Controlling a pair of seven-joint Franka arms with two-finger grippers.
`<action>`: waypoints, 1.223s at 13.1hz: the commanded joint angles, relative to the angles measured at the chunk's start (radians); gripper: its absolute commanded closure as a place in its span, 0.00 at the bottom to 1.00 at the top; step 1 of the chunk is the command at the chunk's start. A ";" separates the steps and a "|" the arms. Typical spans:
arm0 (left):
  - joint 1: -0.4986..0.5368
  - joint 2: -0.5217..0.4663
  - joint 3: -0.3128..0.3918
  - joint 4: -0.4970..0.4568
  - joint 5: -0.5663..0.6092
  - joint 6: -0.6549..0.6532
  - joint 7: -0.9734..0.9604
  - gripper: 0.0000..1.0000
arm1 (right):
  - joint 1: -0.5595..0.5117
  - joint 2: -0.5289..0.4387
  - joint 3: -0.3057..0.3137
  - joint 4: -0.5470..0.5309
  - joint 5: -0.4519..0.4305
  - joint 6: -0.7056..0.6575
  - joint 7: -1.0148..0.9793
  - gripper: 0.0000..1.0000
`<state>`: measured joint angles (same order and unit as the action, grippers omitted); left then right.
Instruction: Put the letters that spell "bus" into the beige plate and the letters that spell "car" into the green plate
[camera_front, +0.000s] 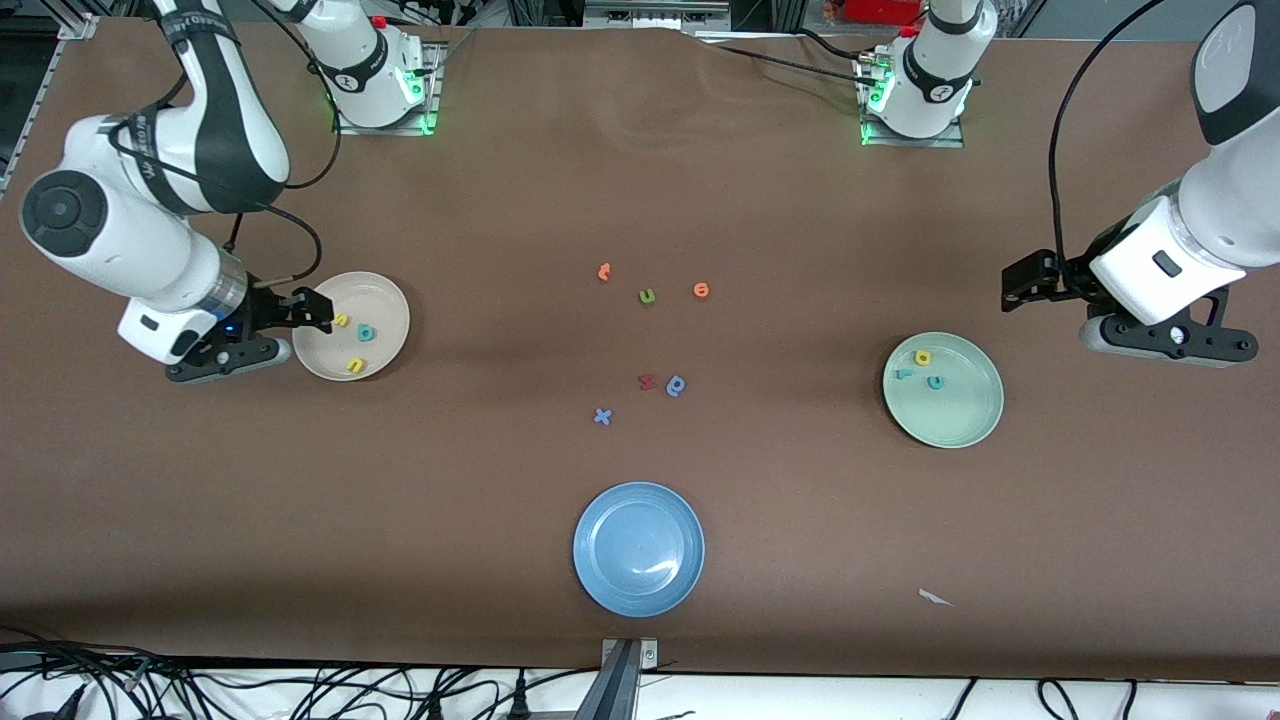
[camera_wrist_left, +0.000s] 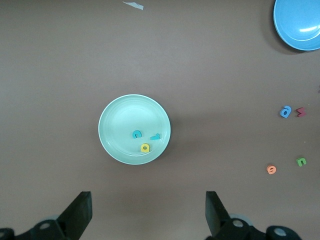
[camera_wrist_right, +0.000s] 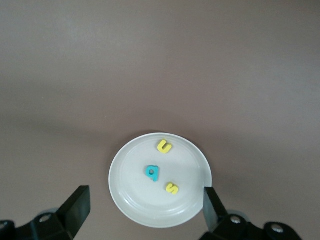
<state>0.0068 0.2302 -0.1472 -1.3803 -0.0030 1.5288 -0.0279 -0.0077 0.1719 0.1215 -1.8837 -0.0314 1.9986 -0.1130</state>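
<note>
- The beige plate (camera_front: 385, 300) holds the yellow "s" (camera_wrist_right: 172, 188), teal "b" (camera_wrist_right: 153, 172) and yellow "u" (camera_wrist_right: 164, 146).
- The right gripper (camera_front: 322, 310) hangs over that plate's rim, fingers (camera_wrist_right: 76, 206) spread wide and holding nothing; the three letters lie below, between the two fingers and touching neither.
- The green plate (camera_front: 975, 420) holds the teal "c" (camera_wrist_left: 137, 134), teal "r" (camera_wrist_left: 156, 136) and yellow "a" (camera_wrist_left: 145, 147).
- The left gripper (camera_front: 1022, 285) waits beside that plate, toward the left arm's end of the table, fingers (camera_wrist_left: 77, 212) wide and empty, well apart from the letters.

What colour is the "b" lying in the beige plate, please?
Teal: the b lies between two yellow letters in the beige plate, clearest in the right wrist view.
</note>
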 joint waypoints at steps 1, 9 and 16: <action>0.001 -0.011 0.002 0.004 -0.009 -0.010 0.022 0.00 | 0.118 0.004 -0.124 0.148 0.018 -0.182 0.026 0.00; -0.001 -0.012 0.002 0.004 -0.009 -0.010 0.022 0.00 | 0.094 0.078 -0.129 0.357 0.010 -0.354 0.013 0.00; -0.002 -0.012 0.002 0.004 -0.008 -0.010 0.022 0.00 | 0.089 0.054 -0.129 0.454 0.001 -0.479 0.013 0.00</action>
<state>0.0065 0.2299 -0.1480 -1.3797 -0.0030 1.5288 -0.0279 0.0817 0.2368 -0.0078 -1.5035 -0.0316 1.6156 -0.0979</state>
